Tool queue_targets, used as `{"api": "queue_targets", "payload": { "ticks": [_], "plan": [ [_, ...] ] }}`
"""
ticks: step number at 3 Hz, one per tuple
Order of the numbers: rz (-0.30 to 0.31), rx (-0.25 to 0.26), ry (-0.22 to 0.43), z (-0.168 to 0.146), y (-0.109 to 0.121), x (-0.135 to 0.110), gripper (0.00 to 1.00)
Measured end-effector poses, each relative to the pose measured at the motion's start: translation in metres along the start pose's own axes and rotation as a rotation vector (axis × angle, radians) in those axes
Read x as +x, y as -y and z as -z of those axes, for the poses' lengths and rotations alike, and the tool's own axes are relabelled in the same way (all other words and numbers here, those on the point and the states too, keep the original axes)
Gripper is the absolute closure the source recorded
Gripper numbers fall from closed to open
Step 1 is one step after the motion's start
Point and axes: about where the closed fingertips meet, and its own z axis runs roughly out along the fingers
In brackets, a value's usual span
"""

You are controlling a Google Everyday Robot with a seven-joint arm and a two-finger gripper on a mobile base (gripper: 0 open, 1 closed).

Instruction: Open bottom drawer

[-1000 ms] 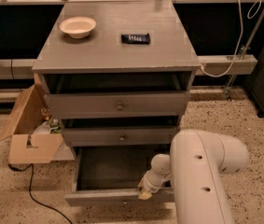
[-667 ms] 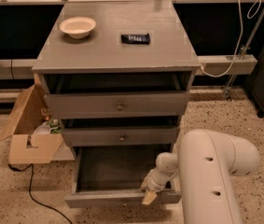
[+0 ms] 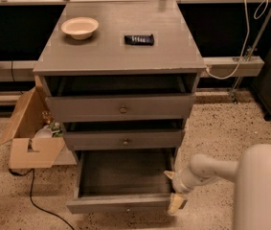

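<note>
The bottom drawer (image 3: 120, 204) of the grey cabinet is pulled well out, its dark inside showing and its slim front panel low in the view. My gripper (image 3: 173, 189) is at the drawer's right front corner, beside the right end of the panel. Its pale fingers (image 3: 176, 203) stand apart, open and holding nothing. My white arm (image 3: 264, 190) fills the lower right.
The middle drawer (image 3: 125, 140) and top drawer (image 3: 123, 108) stand slightly ajar above. A white bowl (image 3: 79, 27) and a black remote (image 3: 139, 39) lie on the cabinet top. An open cardboard box (image 3: 29, 147) and a black cable (image 3: 34, 200) are on the floor to the left.
My gripper has shifted to the right, from over the drawer's front panel to its right corner. The drawer stays pulled out.
</note>
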Motion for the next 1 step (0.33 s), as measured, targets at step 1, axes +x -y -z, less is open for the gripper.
{"api": "queue_targets", "payload": {
  "ticks": [1],
  "plan": [
    [-0.047,0.155,0.073,0.0864,0.0002,0.0441,0.00]
  ]
}}
